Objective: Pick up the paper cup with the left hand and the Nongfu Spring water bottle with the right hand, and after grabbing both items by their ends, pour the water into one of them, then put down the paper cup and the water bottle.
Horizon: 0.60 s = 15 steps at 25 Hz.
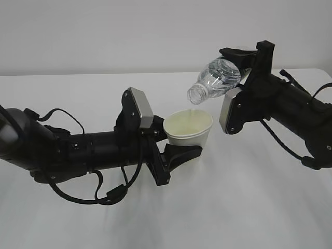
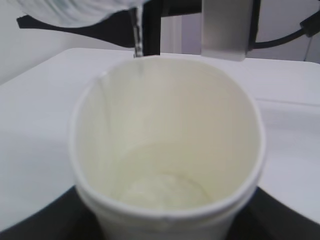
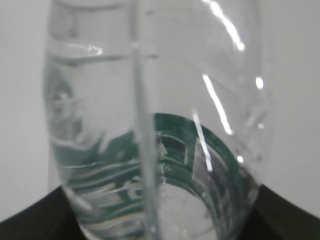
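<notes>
Left hand (image 1: 174, 150) gripping paper cup (image 1: 188, 129); right hand (image 1: 244, 62) holding Nongfu Spring water bottle (image 1: 215, 80), tipping at cup's 12 o'clock; stream risks overshooting rim w/ steeper tilt.

Bottle mouth (image 1: 196, 94) just above cup (image 1: 188, 129)

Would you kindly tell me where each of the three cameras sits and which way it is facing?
Exterior view: in front of the table, looking down at a slant; both arms show, the left pincer holding the paper cup, the right pincer tilting the water bottle above it.
Left wrist view: on the left arm, looking into the paper cup; black pincer parts at the bottom corners.
Right wrist view: on the right arm, close against the water bottle; black pincer parts at the bottom corners.
Shared: exterior and left wrist views both show cup, bottle and right arm.
</notes>
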Each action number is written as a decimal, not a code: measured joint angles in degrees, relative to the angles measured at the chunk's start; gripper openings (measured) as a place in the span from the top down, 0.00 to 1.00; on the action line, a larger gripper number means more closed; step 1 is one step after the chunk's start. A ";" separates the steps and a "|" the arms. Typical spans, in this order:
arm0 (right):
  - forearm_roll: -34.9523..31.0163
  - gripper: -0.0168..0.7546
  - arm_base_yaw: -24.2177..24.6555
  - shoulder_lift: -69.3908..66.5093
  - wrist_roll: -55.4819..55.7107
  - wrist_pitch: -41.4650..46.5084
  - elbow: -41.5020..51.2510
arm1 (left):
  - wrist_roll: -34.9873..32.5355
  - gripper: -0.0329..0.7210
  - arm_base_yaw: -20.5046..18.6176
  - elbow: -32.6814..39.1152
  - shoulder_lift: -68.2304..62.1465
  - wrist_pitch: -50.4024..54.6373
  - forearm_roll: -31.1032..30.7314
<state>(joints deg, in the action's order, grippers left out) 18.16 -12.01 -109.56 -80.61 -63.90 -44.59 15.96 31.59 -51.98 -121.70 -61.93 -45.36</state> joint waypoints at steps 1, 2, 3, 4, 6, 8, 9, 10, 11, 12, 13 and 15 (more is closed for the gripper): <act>0.00 0.35 0.00 0.00 0.00 0.00 0.00 | 0.00 0.39 0.00 0.00 0.00 0.00 0.00; 0.00 0.35 0.00 0.00 -0.11 0.00 0.00 | 0.00 0.39 0.00 0.00 0.00 0.00 0.00; 0.00 0.35 0.00 0.00 -0.22 0.00 0.00 | 0.00 0.39 0.00 0.00 0.00 0.00 0.00; 0.00 0.35 0.00 0.00 -0.30 0.00 0.00 | 0.00 0.39 0.00 0.00 0.00 0.00 0.00; 0.00 0.35 0.00 0.00 -0.30 -0.04 0.00 | 0.00 0.39 0.00 0.00 0.00 0.00 0.00; 0.00 0.35 0.00 0.00 -0.35 -0.04 0.00 | 0.00 0.39 0.00 0.00 0.00 0.00 0.00; 0.00 0.35 0.00 0.00 -0.35 -0.04 0.00 | 0.00 0.39 0.00 0.00 0.00 0.00 0.00; 0.00 0.35 0.00 0.00 -0.44 -0.04 0.00 | 0.00 0.39 0.00 0.00 0.00 0.00 0.00; 0.00 0.35 0.00 0.00 -0.44 -0.04 0.00 | 0.00 0.39 0.00 0.00 0.00 0.00 0.00; 0.00 0.35 0.00 0.00 -0.49 -0.04 0.00 | 0.00 0.39 0.00 0.00 0.00 0.00 0.00; 0.00 0.35 0.00 0.00 -0.59 -0.04 0.00 | 0.00 0.39 0.00 0.00 0.00 0.00 0.00; 0.00 0.35 0.00 0.00 -0.71 -0.04 0.00 | 0.00 0.39 0.00 0.00 0.00 0.00 0.00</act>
<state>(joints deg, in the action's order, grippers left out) 18.16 -12.01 -109.56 -81.32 -63.94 -44.59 15.96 31.59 -51.98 -121.70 -61.93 -45.36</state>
